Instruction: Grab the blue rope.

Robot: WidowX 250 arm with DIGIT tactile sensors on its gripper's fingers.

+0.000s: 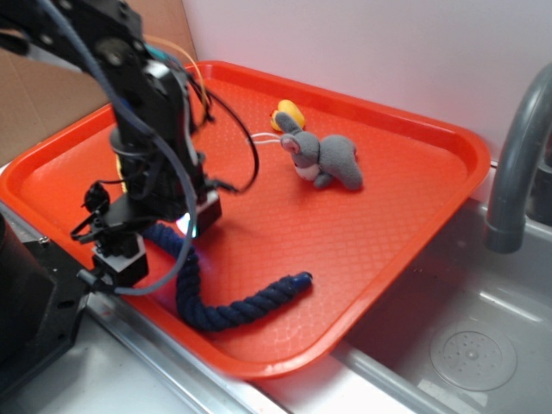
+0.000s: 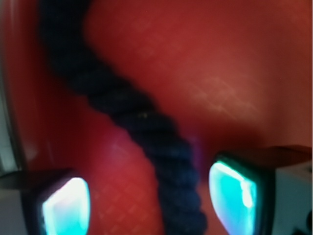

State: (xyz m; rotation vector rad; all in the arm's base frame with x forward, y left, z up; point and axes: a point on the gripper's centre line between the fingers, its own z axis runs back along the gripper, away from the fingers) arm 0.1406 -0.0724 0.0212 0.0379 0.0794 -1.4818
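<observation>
The blue rope (image 1: 233, 309) is a thick navy twisted cord lying in a curve on the front part of the orange tray (image 1: 405, 181), one capped end near the tray's middle front. My gripper (image 1: 164, 237) is lowered over the rope's left stretch. In the wrist view the rope (image 2: 161, 147) runs between my two glowing fingers, closer to the right one. The gripper (image 2: 149, 203) is open, with tray surface showing between the rope and the left finger (image 2: 66, 208).
A grey toy mouse (image 1: 326, 159) lies at the back of the tray beside a yellow object (image 1: 289, 113). A metal sink (image 1: 466, 345) with a grey faucet (image 1: 517, 155) sits to the right. Cables hang around the arm.
</observation>
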